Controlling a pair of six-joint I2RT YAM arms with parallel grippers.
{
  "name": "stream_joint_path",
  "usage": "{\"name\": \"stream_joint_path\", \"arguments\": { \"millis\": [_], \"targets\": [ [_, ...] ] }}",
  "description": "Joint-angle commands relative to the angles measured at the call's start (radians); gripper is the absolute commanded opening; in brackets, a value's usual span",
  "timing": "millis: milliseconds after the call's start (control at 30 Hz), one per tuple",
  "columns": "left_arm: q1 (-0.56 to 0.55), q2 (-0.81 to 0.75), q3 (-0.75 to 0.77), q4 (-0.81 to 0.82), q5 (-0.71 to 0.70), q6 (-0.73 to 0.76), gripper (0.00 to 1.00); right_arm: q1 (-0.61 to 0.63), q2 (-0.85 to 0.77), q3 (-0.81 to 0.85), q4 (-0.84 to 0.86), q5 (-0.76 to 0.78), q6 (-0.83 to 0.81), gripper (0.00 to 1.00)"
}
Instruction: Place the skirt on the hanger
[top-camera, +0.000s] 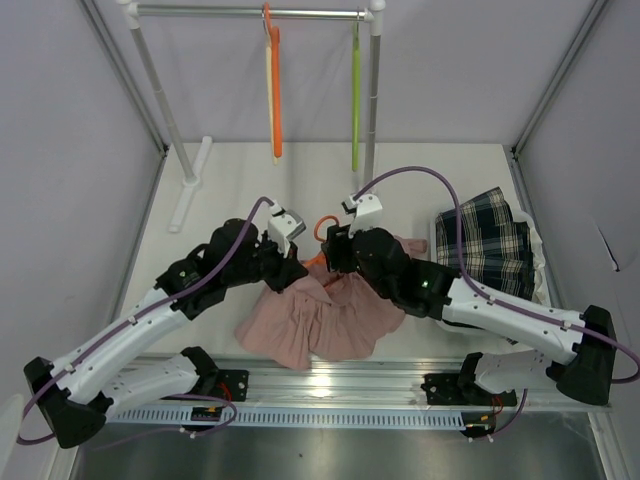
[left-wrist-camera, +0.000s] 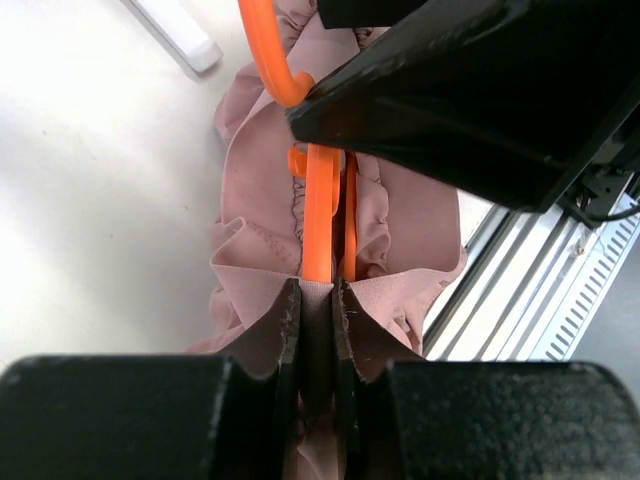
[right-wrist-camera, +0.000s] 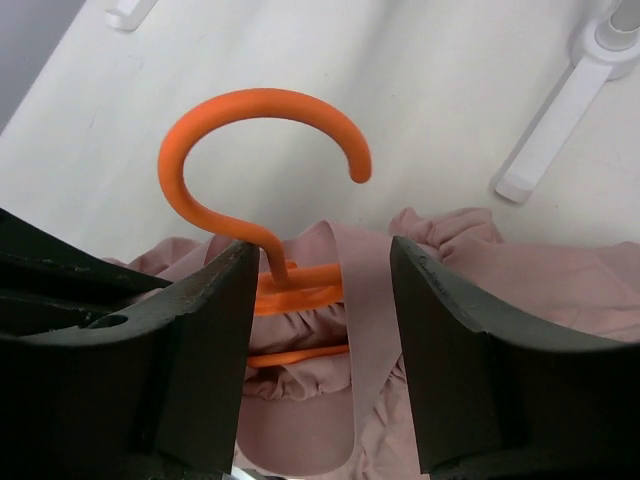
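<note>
A dark plaid garment (top-camera: 487, 243) lies folded at the table's right side, away from both grippers. A thin pale cream hanger (top-camera: 268, 90) seems to hang edge-on on the rail, tight against an orange one (top-camera: 276, 100). My left gripper (top-camera: 300, 272) (left-wrist-camera: 317, 285) is shut on a fold of the pink ruffled garment (left-wrist-camera: 400, 230) (top-camera: 330, 320), over the end of another orange hanger (left-wrist-camera: 320, 210) reaching inside it. My right gripper (top-camera: 332, 262) (right-wrist-camera: 320, 250) is open, its jaws either side of that hanger's neck (right-wrist-camera: 262, 105) and a pink strap (right-wrist-camera: 365, 310).
A white clothes rail (top-camera: 250, 12) stands at the back, with a lime-green hanger (top-camera: 355, 100) on it. Its white feet (top-camera: 192, 180) (right-wrist-camera: 545, 130) rest on the table. White cloth (top-camera: 535, 245) lies under the plaid garment. A metal rail (top-camera: 340, 375) runs along the near edge.
</note>
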Motion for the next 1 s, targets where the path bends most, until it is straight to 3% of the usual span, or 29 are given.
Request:
{"name": "stream_joint_path", "arguments": {
  "millis": [0, 133, 467, 733, 967],
  "targets": [
    [-0.004, -0.032, -0.008, 0.031, 0.005, -0.014, 0.00, -0.039, -0.069, 0.035, 0.019, 0.020, 0.004, 0.59],
    [-0.004, -0.045, -0.014, 0.040, -0.015, -0.027, 0.00, -0.041, -0.087, 0.016, -0.015, 0.010, 0.018, 0.52],
    [-0.004, -0.049, -0.022, 0.023, -0.003, -0.024, 0.00, -0.048, -0.129, -0.034, -0.012, 0.024, 0.021, 0.59],
    [-0.004, -0.062, -0.003, 0.008, -0.057, -0.036, 0.00, -0.032, -0.129, -0.060, -0.058, -0.040, 0.041, 0.49],
    [-0.004, -0.062, 0.006, 0.003, -0.049, -0.039, 0.00, 0.016, -0.098, -0.082, -0.076, -0.039, 0.061, 0.55]
  ]
}}
